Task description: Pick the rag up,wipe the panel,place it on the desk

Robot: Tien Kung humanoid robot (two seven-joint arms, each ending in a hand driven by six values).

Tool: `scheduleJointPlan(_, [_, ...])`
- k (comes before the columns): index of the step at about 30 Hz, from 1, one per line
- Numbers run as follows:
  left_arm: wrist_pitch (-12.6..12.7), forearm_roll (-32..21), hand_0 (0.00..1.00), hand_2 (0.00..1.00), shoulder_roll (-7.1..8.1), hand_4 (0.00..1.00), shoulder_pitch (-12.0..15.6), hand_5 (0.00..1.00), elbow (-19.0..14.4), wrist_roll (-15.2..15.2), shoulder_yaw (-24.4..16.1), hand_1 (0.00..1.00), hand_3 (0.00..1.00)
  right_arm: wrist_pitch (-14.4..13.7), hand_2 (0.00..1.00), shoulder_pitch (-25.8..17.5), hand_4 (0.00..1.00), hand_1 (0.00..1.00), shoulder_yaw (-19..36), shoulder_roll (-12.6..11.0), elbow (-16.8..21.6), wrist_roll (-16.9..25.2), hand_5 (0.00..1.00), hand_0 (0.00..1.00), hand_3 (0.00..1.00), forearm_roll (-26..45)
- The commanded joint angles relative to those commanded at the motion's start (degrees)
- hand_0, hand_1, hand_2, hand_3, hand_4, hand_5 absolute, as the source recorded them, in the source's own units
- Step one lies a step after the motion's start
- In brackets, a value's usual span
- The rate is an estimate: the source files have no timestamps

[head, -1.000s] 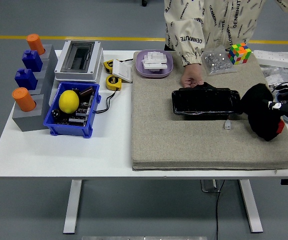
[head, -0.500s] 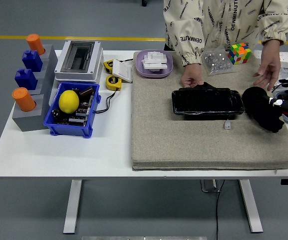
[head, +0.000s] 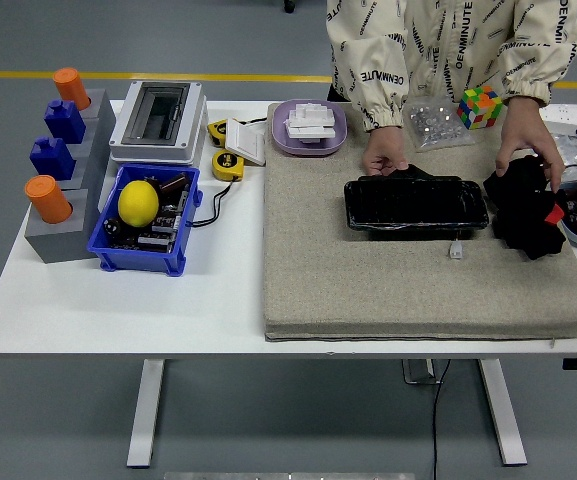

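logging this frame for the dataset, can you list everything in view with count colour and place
rag: 1, black with a red tag, right part of the mat
panel: 1, black, middle of the mat
mat: 1, grey-brown, right half of the table
table: 1, white
tray: 1, purple, far edge of the mat
puzzle cube: 1, multicoloured, far right
clear bag: 1, beside the cube
blue bin: 1, left of the mat
lemon: 1, yellow, in the bin
grey box: 1, behind the bin
tape measures: 2, yellow
block stand: 1, grey, orange and blue pegs, far left
person's hands: 2, one at the panel, one on the rag
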Motion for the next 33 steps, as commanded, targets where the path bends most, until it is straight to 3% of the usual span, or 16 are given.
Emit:
scheduleJointPlan(9, [0.0, -0.1, 0.604, 0.655, 0.03, 0.627, 0.0, 0.445, -0.1, 0.0, 0.3, 0.642, 0.562, 10.0, 0.817, -1.3, 0.998, 0.761, 5.7, -1.7, 0.8, -2.5, 0.637, 0.789, 0.799, 22.0])
scheduleJointPlan(17, [0.0, 0.0, 0.604, 0.656, -0.05, 0.627, 0.0, 0.445, -0.1, 0.0, 0.1, 0.642, 0.560, 15.1, 0.804, -1.4, 0.998, 0.755, 7.1, -2.6, 0.6, -7.0, 0.643, 0.772, 0.784, 41.3])
scheduleJointPlan(21, [0.0, 0.0, 0.604, 0.656, -0.14, 0.627, -0.1, 0.445, -0.1, 0.0, -0.1, 0.642, 0.560, 16.3, 0.804, -1.4, 0.998, 0.755, 7.6, -2.7, 0.6, -8.0, 0.643, 0.772, 0.784, 50.8])
scheduleJointPlan(33, [0.0, 0.3, 0.605, 0.657, -0.42, 0.627, -0.2, 0.445, -0.1, 0.0, -0.6, 0.642, 0.560, 16.4, 0.796, -1.9, 0.998, 0.749, 8.6, -2.7, 0.5, -8.4, 0.649, 0.774, 0.780, 52.9])
